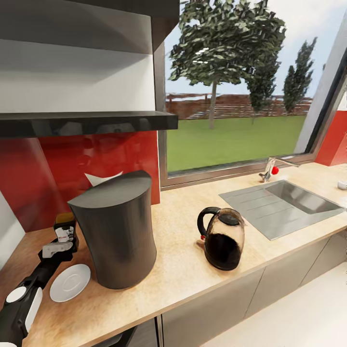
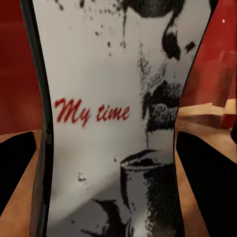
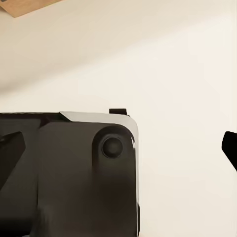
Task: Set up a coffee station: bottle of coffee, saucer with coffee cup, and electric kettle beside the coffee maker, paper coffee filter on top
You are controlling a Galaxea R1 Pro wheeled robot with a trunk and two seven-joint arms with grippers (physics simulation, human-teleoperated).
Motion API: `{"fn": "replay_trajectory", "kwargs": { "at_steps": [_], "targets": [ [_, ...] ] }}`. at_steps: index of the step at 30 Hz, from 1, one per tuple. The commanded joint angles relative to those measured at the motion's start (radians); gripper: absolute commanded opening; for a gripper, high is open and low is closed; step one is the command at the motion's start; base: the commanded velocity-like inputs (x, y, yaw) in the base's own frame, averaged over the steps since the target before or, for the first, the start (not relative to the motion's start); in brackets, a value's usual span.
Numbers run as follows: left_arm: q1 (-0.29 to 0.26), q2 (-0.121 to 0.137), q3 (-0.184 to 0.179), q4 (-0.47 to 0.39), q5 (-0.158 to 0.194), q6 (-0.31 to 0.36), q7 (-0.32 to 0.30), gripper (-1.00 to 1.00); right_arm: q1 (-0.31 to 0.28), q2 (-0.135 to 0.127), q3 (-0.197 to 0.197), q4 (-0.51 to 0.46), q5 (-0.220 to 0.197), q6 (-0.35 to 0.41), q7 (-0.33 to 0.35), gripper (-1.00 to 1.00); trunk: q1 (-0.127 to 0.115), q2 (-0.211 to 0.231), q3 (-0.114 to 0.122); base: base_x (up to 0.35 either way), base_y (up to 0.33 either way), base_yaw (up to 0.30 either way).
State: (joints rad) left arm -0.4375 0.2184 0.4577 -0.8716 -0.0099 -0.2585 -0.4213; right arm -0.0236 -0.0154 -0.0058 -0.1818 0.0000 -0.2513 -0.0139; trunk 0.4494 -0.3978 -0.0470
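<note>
Lower left of the head view: left gripper [image 1: 61, 241] is clamped on the coffee bottle [image 1: 64, 230], right behind the saucer [image 1: 70, 282], beside the coffee maker [image 1: 117, 229]. Kettle [image 1: 221, 237] sits center. Right gripper: can't tell.

Black left arm [image 1: 21, 301], white panels

A stainless sink [image 1: 308, 200] with a ribbed drainboard is set into the light wood countertop [image 1: 183, 270], with a faucet [image 1: 272, 169] bearing a red knob at its back edge. A red backsplash [image 1: 96, 159] runs beneath a dark shelf. The window [image 1: 236, 86] shows lawn, trees and a brown fence.
</note>
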Motion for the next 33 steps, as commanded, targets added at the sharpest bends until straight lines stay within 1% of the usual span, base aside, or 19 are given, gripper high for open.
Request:
{"fn": "replay_trajectory", "kwargs": {
  "at_steps": [1,4,6,7,10,13,16,26,27,28,33],
  "targets": [
    [-0.001,0.0,0.003,0.0,-0.001,-0.002,-0.007,-1.0,-0.001,0.0,0.0,0.001,0.0,-0.003,-0.001,1.0,0.001,-0.002,-0.002,0.0,0.0,-0.044],
    [-0.001,-0.001,0.003,0.0,-0.001,-0.002,-0.007,-1.0,-0.001,0.0,0.0,0.001,0.0,-0.003,-0.001,1.0,0.001,-0.002,-0.002,0.0,0.0,-0.012],
    [-0.001,-0.001,0.003,0.0,0.007,-0.003,-0.007,-1.0,-0.001,0.0,0.0,0.002,0.0,-0.003,-0.001,1.0,0.001,-0.002,-0.002,0.0,0.0,-0.078],
    [-0.001,-0.001,0.003,0.0,0.02,-0.003,-0.007,-1.0,-0.001,0.0,0.0,0.002,0.0,-0.003,-0.001,1.0,0.001,-0.002,-0.002,0.0,0.0,-0.212],
    [-0.001,-0.001,0.003,0.002,0.028,-0.004,-0.007,-1.0,-0.001,0.0,0.0,0.002,0.0,-0.003,-0.001,1.0,0.001,-0.002,-0.002,0.0,0.0,-0.124],
    [-0.001,-0.004,0.001,0.003,0.029,-0.004,-0.007,-1.0,-0.001,0.0,0.0,0.001,0.0,-0.003,-0.001,1.0,0.001,-0.002,-0.002,0.0,0.0,-0.027],
    [-0.001,-0.017,0.0,0.003,0.029,-0.005,-0.007,-1.0,-0.001,0.0,0.0,0.002,0.0,-0.003,-0.001,1.0,0.001,-0.002,-0.002,0.0,0.0,-0.004],
    [-0.001,-0.018,-0.008,0.005,0.027,-0.006,-0.008,-1.0,-0.001,0.0,-0.002,0.002,0.0,-0.003,-0.001,1.0,0.001,-0.002,-0.002,0.0,0.0,0.0],
    [-0.001,-0.018,-0.008,0.005,0.026,-0.005,-0.008,1.0,-0.001,0.0,-0.002,0.002,0.0,-0.003,-0.001,1.0,0.001,-0.002,-0.002,0.0,0.0,0.0],
    [-0.001,-0.018,-0.008,0.005,0.026,-0.005,-0.008,1.0,-0.001,0.0,-0.002,0.002,0.0,-0.003,-0.001,1.0,0.001,-0.002,-0.002,0.0,0.0,0.0],
    [-0.001,-0.016,0.002,0.074,0.026,-0.008,-0.007,1.0,-0.001,0.0,-0.002,0.002,0.0,-0.003,-0.001,1.0,0.001,-0.002,-0.002,0.0,0.0,0.0]
  ]
}}
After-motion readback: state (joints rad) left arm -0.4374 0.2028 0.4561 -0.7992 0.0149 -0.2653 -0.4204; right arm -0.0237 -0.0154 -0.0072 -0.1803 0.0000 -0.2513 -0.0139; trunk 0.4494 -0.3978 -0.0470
